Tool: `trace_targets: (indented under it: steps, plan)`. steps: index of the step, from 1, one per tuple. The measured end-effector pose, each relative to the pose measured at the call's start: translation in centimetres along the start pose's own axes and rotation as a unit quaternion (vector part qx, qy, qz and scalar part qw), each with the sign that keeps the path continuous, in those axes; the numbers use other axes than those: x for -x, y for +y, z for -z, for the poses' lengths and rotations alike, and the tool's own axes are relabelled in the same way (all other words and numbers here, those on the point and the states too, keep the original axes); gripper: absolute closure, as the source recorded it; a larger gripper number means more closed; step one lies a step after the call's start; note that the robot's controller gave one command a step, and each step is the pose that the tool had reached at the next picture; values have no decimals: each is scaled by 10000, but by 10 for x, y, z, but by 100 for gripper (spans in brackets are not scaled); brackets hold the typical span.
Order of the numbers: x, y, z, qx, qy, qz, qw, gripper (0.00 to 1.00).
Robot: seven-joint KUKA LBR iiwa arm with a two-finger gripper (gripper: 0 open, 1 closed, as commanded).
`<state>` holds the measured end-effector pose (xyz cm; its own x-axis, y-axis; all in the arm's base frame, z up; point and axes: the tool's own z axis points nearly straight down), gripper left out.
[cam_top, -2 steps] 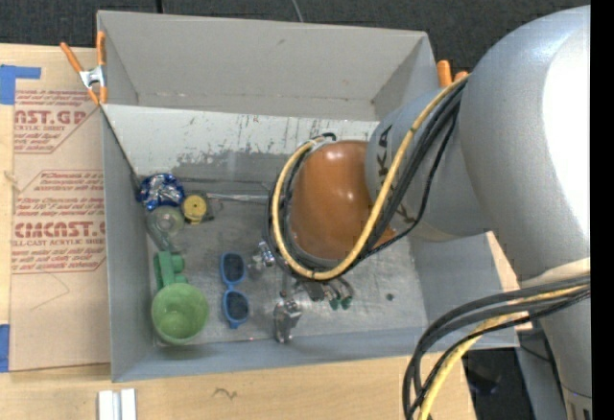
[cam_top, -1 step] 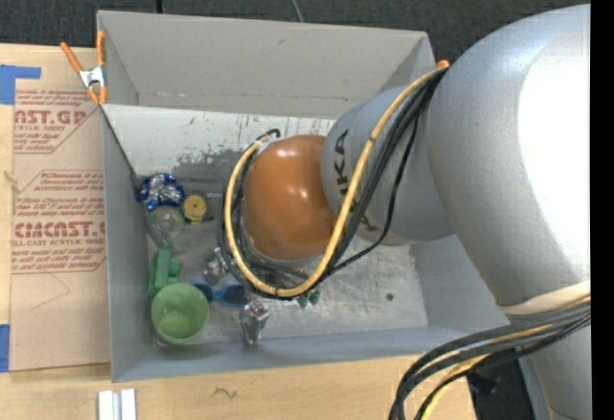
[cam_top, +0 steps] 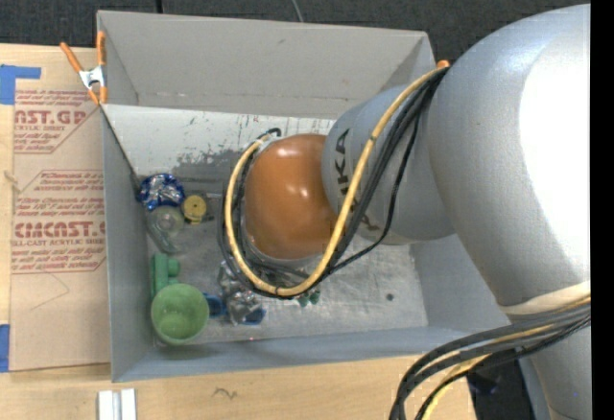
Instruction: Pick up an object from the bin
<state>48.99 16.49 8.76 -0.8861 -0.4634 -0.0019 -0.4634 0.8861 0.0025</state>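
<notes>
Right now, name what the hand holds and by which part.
Cannot be told. The hand hangs beside a small blue thing and a green cup, grip hidden under the orange cover.

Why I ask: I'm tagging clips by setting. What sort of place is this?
Probably a robotics lab or test cell, not a home: a large grey robot arm with cables reaches into a grey metal bin holding small loose things, such as a green cup and a yellow disc.
</notes>
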Motion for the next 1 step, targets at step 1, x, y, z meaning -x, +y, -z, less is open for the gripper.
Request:
trace_targets:
  steps: [1]
  plan:
    - [16,-32,157,-26,-47,-43,10000,100]
